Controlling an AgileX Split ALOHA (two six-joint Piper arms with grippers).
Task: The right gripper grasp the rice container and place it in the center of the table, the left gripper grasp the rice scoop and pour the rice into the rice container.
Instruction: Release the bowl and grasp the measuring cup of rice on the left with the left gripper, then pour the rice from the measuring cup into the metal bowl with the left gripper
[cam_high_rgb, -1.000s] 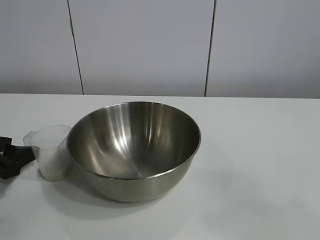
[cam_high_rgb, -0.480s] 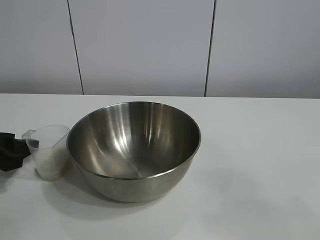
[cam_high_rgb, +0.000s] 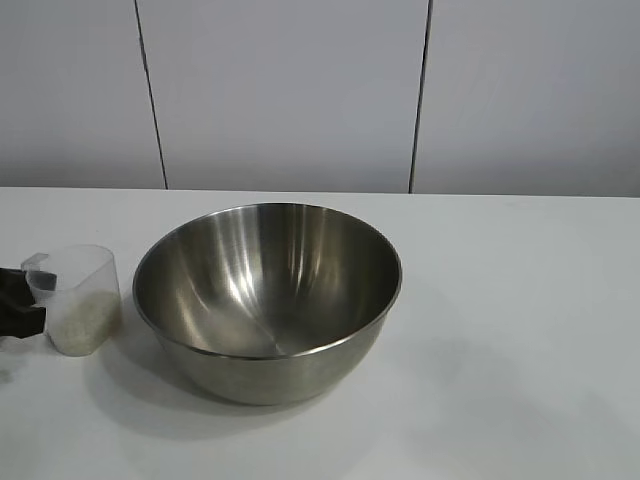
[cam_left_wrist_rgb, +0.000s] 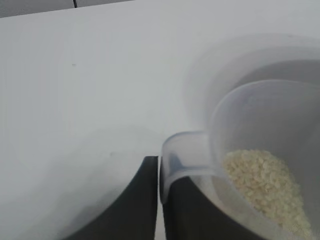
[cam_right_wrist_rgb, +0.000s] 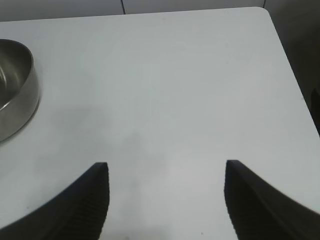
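Two grippers: left gripper jaws clamped on rice scoop handle — beside rice container; right gripper jaws wide, empty.

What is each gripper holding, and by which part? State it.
The left gripper is shut on the rice scoop, pinching its small handle tab at the rim. The right gripper is open over bare table, holding nothing.

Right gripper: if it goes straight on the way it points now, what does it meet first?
Probably the bare table. The open right gripper points at it, and the bowl lies off to one side.
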